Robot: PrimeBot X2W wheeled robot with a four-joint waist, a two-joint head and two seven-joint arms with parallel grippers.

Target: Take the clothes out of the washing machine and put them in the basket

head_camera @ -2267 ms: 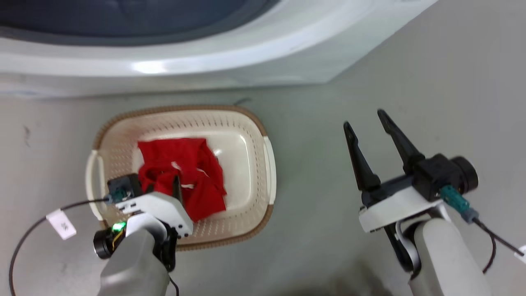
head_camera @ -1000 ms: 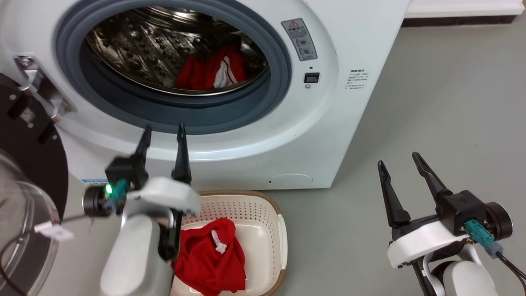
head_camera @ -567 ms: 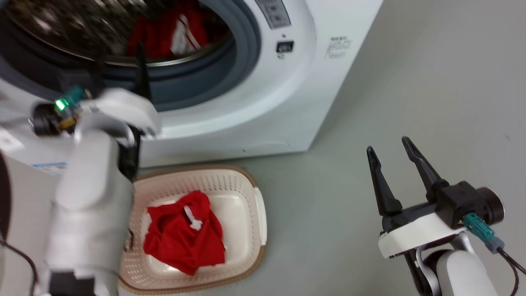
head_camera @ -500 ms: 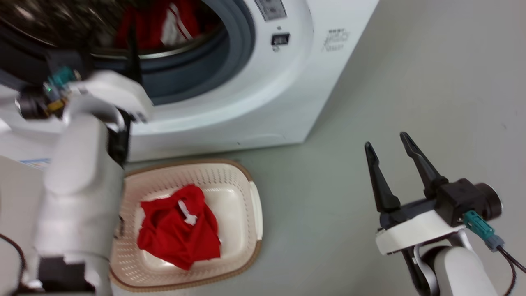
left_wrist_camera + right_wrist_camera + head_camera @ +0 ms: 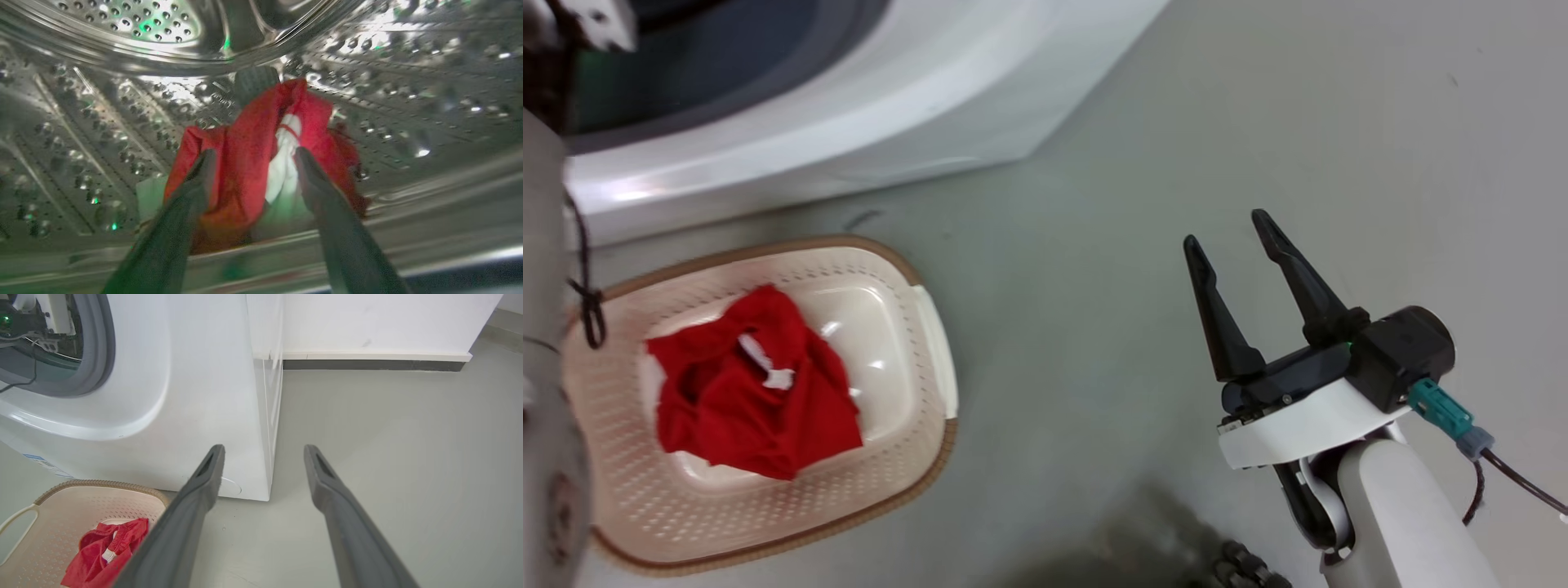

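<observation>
Red garment (image 5: 249, 130) with a white panel lies on the drum (image 5: 102, 122) wall inside the washing machine (image 5: 204, 396), bunched between and just beyond the left gripper (image 5: 254, 153) tips. Fingers spread wide, nothing pinched; contact with the cloth unclear. Right gripper (image 5: 1225, 229) also spread, empty, above grey floor (image 5: 1094, 204). Second red garment (image 5: 743, 400) sits in the basket (image 5: 931, 351), just before the machine.

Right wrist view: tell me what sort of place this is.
Probably a laundry corner: a white front-loading washing machine stands on a bare grey floor by a plain white wall, with a cream basket holding red clothes in front of it.
</observation>
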